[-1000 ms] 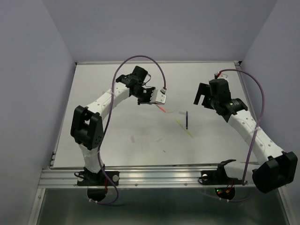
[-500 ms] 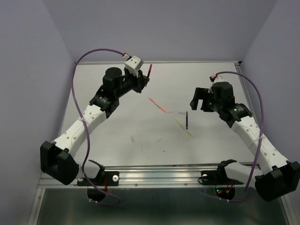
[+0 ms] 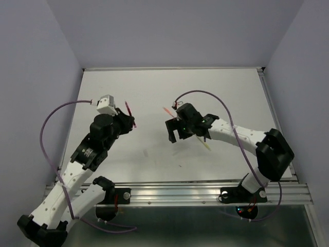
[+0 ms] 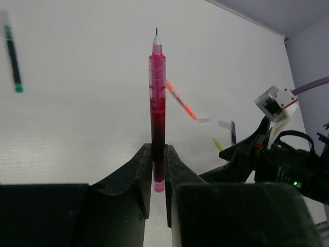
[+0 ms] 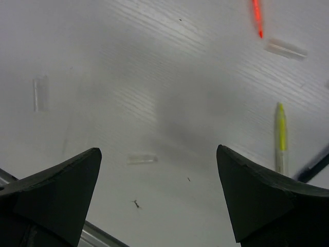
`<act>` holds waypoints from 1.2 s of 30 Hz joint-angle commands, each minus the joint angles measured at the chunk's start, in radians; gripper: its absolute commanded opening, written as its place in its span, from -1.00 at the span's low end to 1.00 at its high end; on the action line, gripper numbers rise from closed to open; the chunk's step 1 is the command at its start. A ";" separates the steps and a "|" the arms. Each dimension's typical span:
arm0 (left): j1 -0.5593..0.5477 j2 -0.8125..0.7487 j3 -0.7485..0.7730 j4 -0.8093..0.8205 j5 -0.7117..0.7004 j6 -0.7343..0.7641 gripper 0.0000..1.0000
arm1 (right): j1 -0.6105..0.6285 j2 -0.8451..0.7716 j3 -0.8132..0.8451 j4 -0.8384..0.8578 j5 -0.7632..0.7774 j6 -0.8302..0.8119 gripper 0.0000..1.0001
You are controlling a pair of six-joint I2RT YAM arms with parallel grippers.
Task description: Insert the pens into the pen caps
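left gripper (image 4: 158, 154) clamped on the red pen (image 4: 158, 98), pinching near its tail end. the pen stands straight out from the fingers, writing tip free, held above the table (image 3: 231, 92). right gripper (image 5: 158, 152) spread wide, nothing in it, hanging low over mid-table.

just under its gap lies one pen cap (image 5: 141, 159), flat, pale, faint against the white top. second cap (image 5: 41, 93) lies out beyond the left finger; third cap (image 5: 286, 49) lies near the orange pen (image 5: 257, 15). yellow pen (image 5: 280, 136) and a dark pen (image 5: 314, 165) lie close to the right finger. green pen (image 4: 13, 56) lies well apart from the rest.

judgement: the step in hand is fetching a cap with the right arm.
- take the cap under the gap.
- turn the wrist so the fingers close across the tube, not along it.
- grip toward one end and leave the mouth free; which end is open i cannot tell.
- descend slowly, since the cap looks light and likely to skid.
- keep the right finger off the yellow pen.
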 commanded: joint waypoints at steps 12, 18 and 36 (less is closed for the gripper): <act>0.004 -0.092 -0.027 -0.453 -0.374 -0.395 -1.00 | 0.340 0.379 0.319 0.123 0.241 0.054 0.51; 0.006 -0.127 -0.053 -0.459 -0.374 -0.444 -1.00 | 0.388 0.436 0.343 0.136 0.293 0.105 0.33; 0.006 -0.142 -0.066 -0.404 -0.327 -0.386 -1.00 | 0.443 0.511 0.369 0.159 0.393 0.180 -0.10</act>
